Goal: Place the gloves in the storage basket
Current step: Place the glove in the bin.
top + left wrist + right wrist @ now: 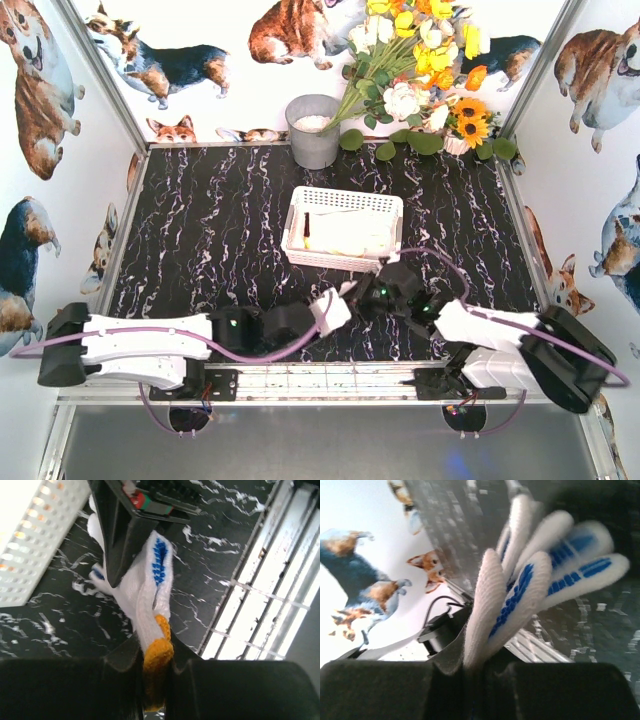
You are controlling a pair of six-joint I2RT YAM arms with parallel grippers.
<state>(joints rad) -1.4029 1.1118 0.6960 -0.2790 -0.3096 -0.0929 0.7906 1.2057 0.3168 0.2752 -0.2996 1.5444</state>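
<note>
The left gripper [156, 667] was clamped on the orange cuff of a glove [150, 595], the right gripper [472, 667] on a blue-dotted glove [520, 590]; the storage basket [344, 192] was set just ahead of both.

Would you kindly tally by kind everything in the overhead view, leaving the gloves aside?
Robot arms: 2 (left arm, right arm)
White lattice basket: 1
Grey metal bucket: 1
Flower bunch: 1
Total: 5
</note>
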